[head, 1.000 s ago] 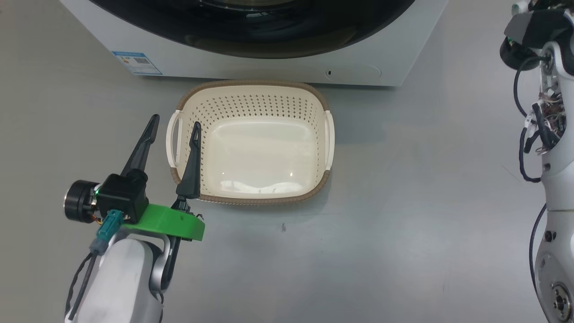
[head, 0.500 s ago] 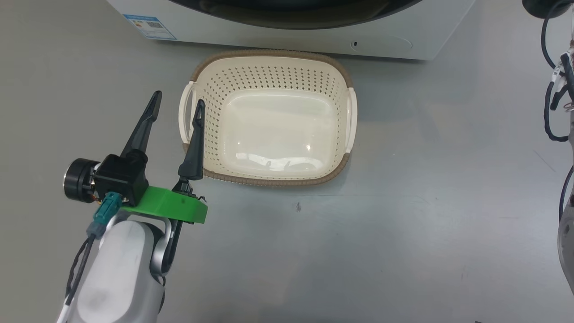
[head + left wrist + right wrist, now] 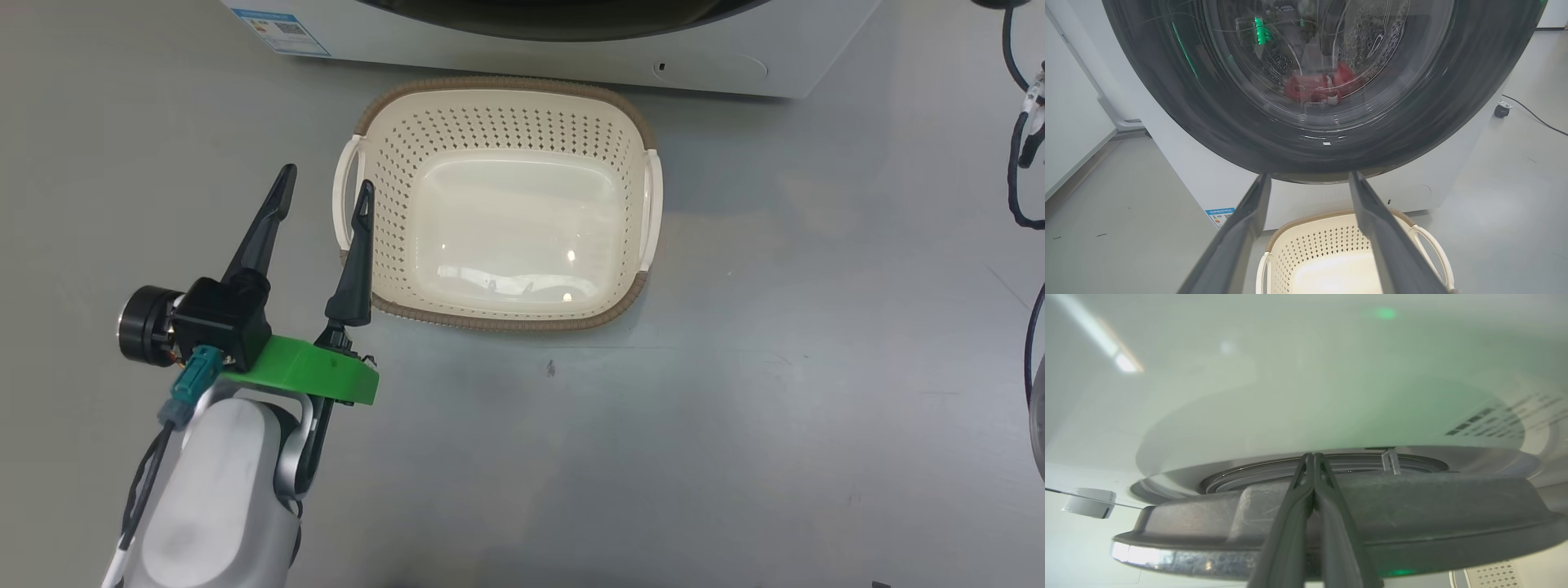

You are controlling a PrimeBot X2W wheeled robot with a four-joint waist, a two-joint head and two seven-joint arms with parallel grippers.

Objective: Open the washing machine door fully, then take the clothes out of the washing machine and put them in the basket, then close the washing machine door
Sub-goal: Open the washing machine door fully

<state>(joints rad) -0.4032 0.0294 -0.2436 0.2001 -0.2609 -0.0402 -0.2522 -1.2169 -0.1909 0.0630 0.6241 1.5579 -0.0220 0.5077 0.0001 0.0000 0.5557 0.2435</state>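
The cream basket (image 3: 506, 82) stands on the grey floor just in front of the washing machine (image 3: 490, 53). My left gripper (image 3: 326, 180) hovers open beside the basket's left handle, nothing between its fingers. In the left wrist view the washing machine door (image 3: 1208, 122) covers the drum, and the red clothes (image 3: 1318, 85) show through its glass above the basket (image 3: 1323, 241). My right gripper (image 3: 1313, 455) is shut, empty, its fingers lying across the door's grey back edge (image 3: 1412, 506), tips at the gap by the white machine front (image 3: 1290, 396).
A blue label (image 3: 282, 20) and a round flap (image 3: 735, 67) mark the machine's lower front. Cables of my right arm (image 3: 1024, 147) hang at the right edge. A castor (image 3: 1500, 109) and a floor cable (image 3: 1535, 118) lie right of the machine.
The head camera has tilted and turned, so the basket and machine slid up and right in the picture. My right arm has mostly left the head view. Both grippers keep their states.
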